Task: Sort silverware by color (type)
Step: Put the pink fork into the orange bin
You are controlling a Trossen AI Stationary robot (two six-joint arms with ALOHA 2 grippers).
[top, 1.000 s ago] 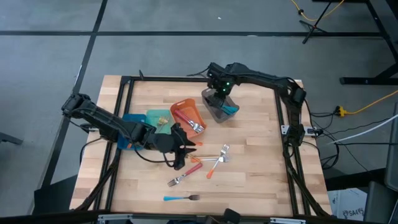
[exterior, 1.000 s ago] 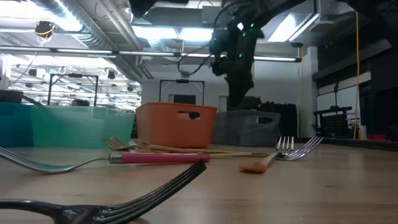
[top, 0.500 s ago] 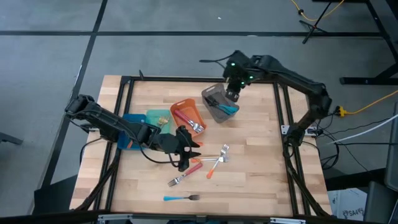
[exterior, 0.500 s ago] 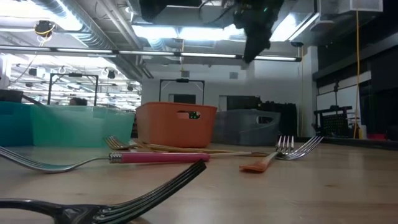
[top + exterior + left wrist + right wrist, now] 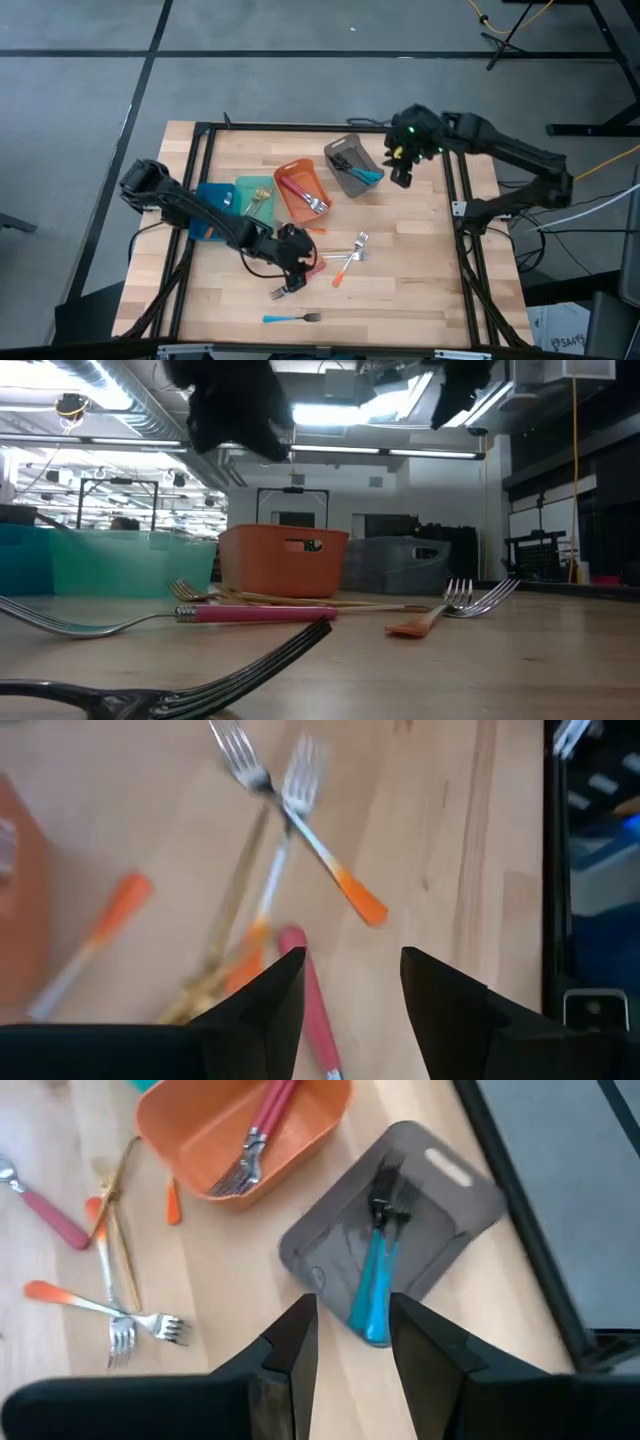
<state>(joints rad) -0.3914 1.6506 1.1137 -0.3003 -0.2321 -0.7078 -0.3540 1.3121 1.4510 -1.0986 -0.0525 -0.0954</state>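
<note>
Left wrist view shows my left claw (image 5: 352, 990) spread apart above the red-handled fork (image 5: 312, 1010). It looks light, stiff and slippery; I'd pinch mid-handle. Right claw (image 5: 350, 1342) stands parted, empty.

Robotics lab/workshop — exposed ceiling ducts (image 5: 110, 385), strip lights, framed wood bench (image 5: 420, 250)

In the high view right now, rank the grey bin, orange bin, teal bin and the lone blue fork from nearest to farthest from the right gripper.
From the right gripper, at the table's far right:
1. Grey bin, just to its left.
2. Orange bin, farther left, mid-table.
3. Teal bin, beyond the orange one.
4. Blue fork, alone at the near edge.
</note>
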